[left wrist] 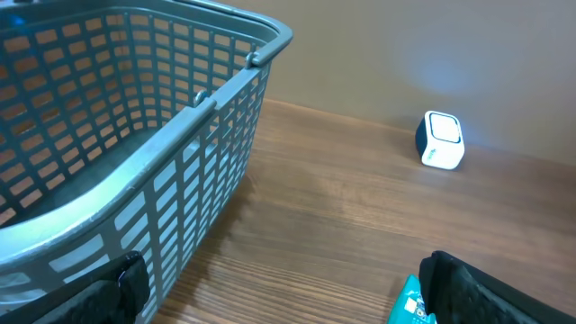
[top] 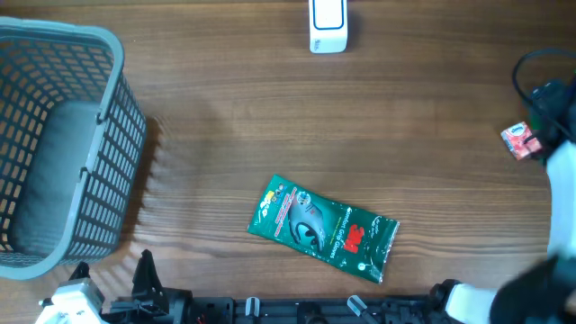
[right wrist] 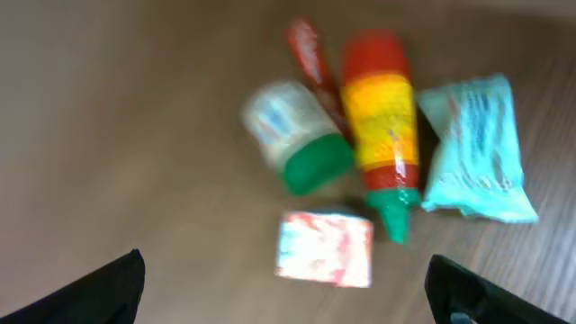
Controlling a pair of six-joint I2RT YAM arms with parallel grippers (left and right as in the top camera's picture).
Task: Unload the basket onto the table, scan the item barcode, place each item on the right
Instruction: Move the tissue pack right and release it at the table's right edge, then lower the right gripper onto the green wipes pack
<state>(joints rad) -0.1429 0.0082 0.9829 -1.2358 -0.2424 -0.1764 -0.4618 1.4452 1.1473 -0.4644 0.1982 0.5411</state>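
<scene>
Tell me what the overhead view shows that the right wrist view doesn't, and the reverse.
Overhead only: the grey basket, the white scanner and the green packet. Right wrist only, all blurred: a red and yellow bottle, a green-capped jar, a teal pack and a thin red packet. Both: the wooden table, and probably the same small red and white box.

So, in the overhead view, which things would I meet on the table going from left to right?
grey basket → green packet → small red packet. The white scanner is left out: it stands farther back, over the same stretch as the green packet.
</scene>
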